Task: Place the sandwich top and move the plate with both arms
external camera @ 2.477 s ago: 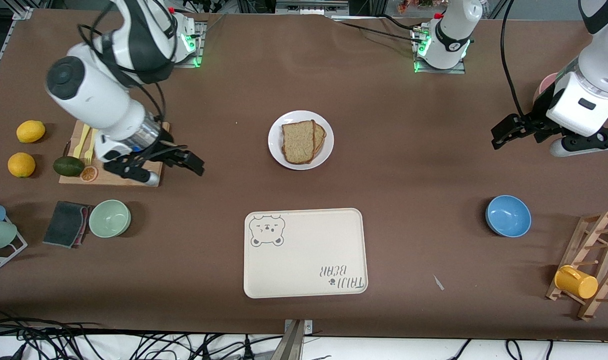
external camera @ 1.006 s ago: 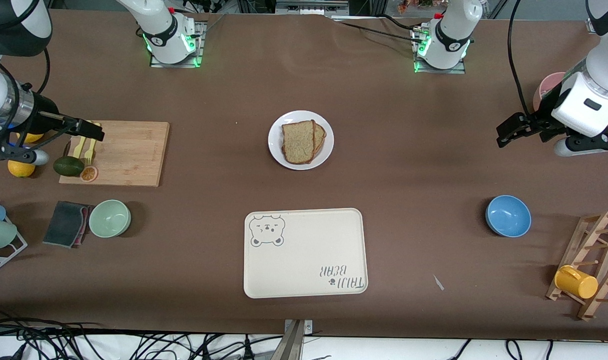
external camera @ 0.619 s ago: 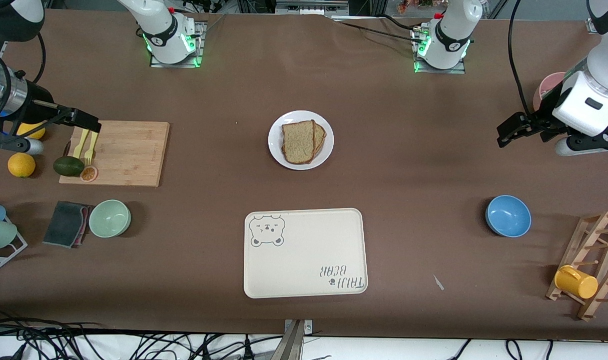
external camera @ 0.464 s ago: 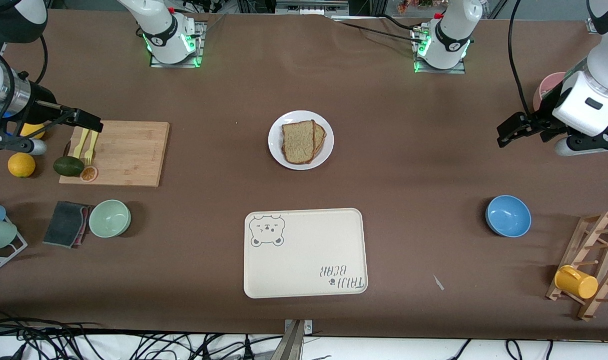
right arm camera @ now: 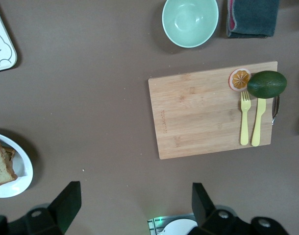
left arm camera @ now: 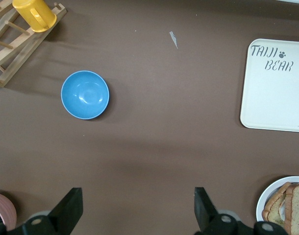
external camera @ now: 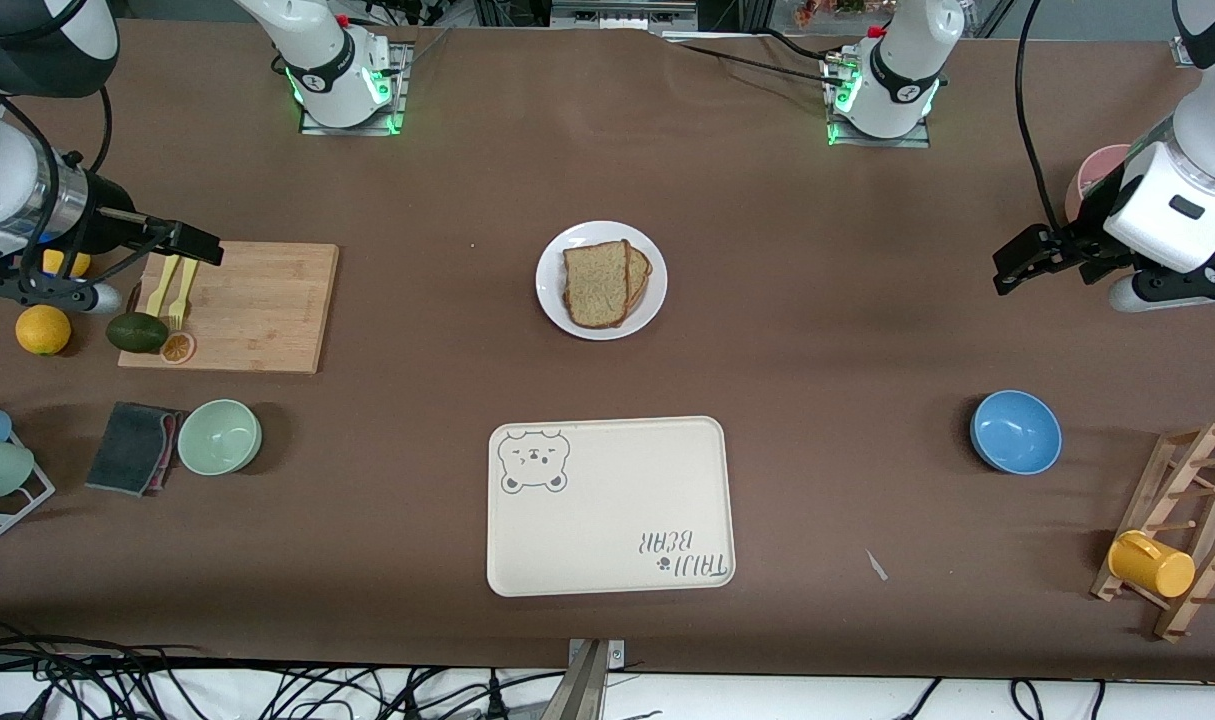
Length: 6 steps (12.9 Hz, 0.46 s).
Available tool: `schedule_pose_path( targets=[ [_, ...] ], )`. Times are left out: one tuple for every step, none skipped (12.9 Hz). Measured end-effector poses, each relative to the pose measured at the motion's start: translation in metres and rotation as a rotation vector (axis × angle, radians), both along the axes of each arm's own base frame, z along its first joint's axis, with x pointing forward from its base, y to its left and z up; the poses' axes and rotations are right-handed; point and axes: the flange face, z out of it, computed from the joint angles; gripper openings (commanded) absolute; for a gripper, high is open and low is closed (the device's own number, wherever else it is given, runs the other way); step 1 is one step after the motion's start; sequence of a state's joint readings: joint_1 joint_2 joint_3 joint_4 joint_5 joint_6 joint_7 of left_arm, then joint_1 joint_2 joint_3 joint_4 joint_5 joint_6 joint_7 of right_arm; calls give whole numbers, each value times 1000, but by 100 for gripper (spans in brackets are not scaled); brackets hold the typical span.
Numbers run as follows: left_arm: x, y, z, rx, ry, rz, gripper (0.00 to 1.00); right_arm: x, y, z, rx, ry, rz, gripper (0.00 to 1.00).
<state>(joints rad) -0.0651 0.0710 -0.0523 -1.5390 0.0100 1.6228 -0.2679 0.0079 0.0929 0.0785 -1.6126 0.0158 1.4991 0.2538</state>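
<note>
Plate (external camera: 601, 325): middle of the surface (external camera: 817, 330), farther from the front camera than the tray (external camera: 610, 506).
Sandwich top (external camera: 596, 285): on the plate, over the slices beneath it.
Cutting board (external camera: 252, 308): toward the right arm's end; fork (external camera: 179, 292), avocado (external camera: 136, 332) and citrus slice (external camera: 177, 347) lie on its outer edge.
Two lemons (external camera: 43, 329): just beside the board, nearer the surface's end.
Small bowl (external camera: 219, 437): nearer the camera than the board, with a folded cloth (external camera: 131, 446) beside it.
Second bowl (external camera: 1015, 431): toward the left arm's end.
Rack (external camera: 1182, 520): nearer the camera than that bowl, carrying a mug (external camera: 1150, 565).
Right tool (external camera: 137, 265): over the board's outer edge, jaws apart.
Left tool (external camera: 1017, 268): over bare surface at the left arm's end, jaws apart.
</note>
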Motion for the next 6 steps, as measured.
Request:
schedule_pose_path(
  targets=[
    [0, 0, 0, 0, 0, 0, 100, -1, 3, 0, 0, 4, 6, 100],
    [0, 0, 0, 0, 0, 0, 100, -1, 6, 0, 0, 7, 10, 100],
    [0, 0, 0, 0, 0, 0, 100, -2, 8, -1, 0, 10, 15, 100],
    [0, 0, 0, 0, 0, 0, 100, -3, 10, -1, 0, 15, 19, 100],
    [0, 0, 0, 0, 0, 0, 100, -4, 12, -1, 0, 20, 22, 100],
    [0, 0, 0, 0, 0, 0, 100, -5, 12, -1, 0, 25, 22, 100]
  ],
)
